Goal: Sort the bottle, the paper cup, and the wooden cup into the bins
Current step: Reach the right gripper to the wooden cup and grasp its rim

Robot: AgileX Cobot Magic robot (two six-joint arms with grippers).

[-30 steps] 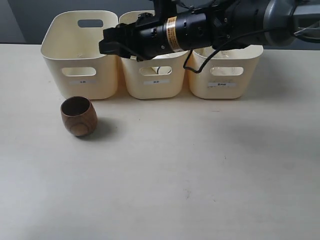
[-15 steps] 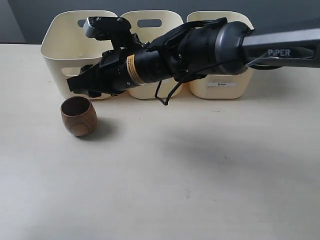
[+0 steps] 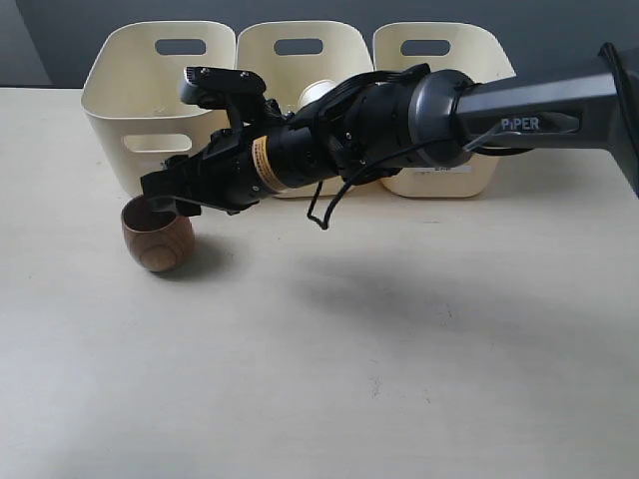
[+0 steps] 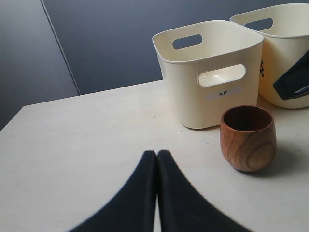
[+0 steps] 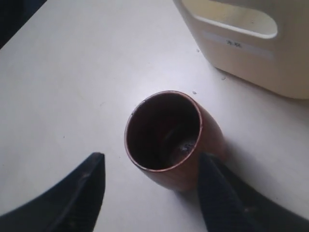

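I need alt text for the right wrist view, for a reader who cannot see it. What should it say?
An open pincer hangs just above a dark brown wooden cup, one finger on each side of its rim, not touching. The cup stands upright and empty on a pale table, with a cream bin beside it.

We see bare table (image 3: 399, 379) in front of and to the left of the wooden cup (image 3: 157, 236), open for passage. Behind it the left bin (image 3: 150, 120) stands near, and the right arm (image 3: 329, 150) stretches across all three bins' fronts, blocking them.
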